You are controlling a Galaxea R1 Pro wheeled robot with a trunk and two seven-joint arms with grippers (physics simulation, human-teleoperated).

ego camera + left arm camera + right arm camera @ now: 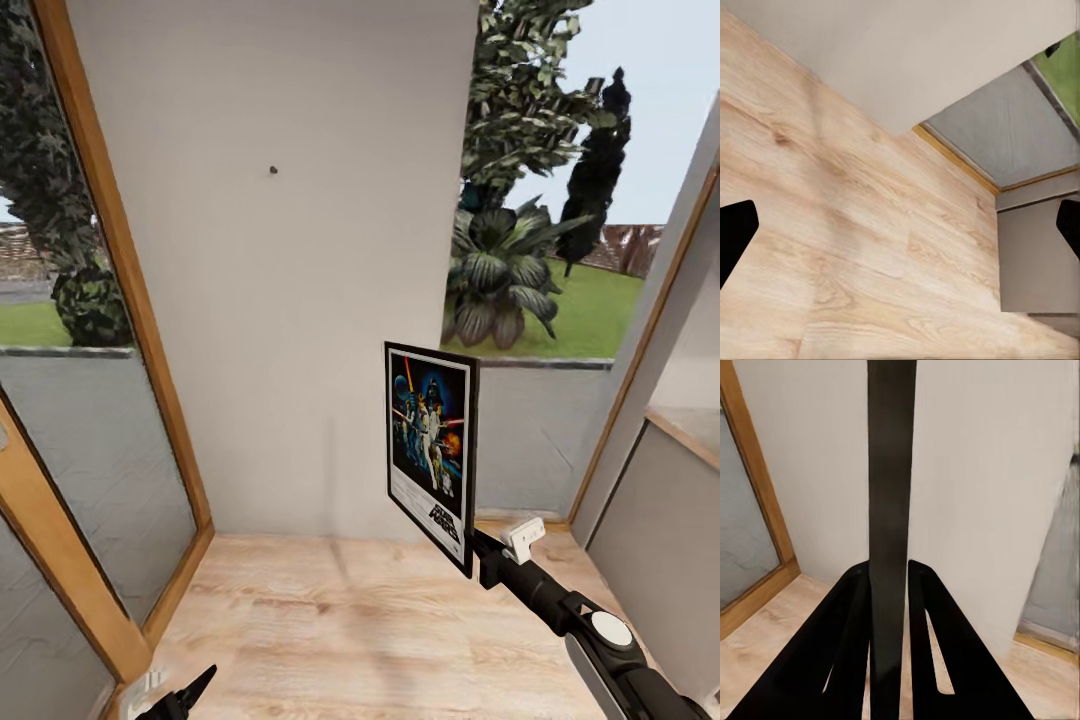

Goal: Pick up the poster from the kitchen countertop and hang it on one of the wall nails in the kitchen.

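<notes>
The poster (432, 450) stands upright in the air, its picture side turned toward the left of the head view, low in front of the pale wall panel. My right gripper (478, 556) is shut on its right side edge, near the lower corner. The right wrist view looks along the poster's black edge (891, 510) rising between the two fingers (847, 660). One wall nail (273, 171) is a dark speck high on the pale wall, up and left of the poster. My left gripper (900, 232) hangs over the wooden floor, open with nothing between its fingertips (195, 690).
The pale wall panel (290, 300) stands between two wood-framed windows (90, 400), with garden plants (500, 270) outside. Light wooden floor (360, 620) runs up to the wall. A grey cabinet side (660, 520) stands at the right.
</notes>
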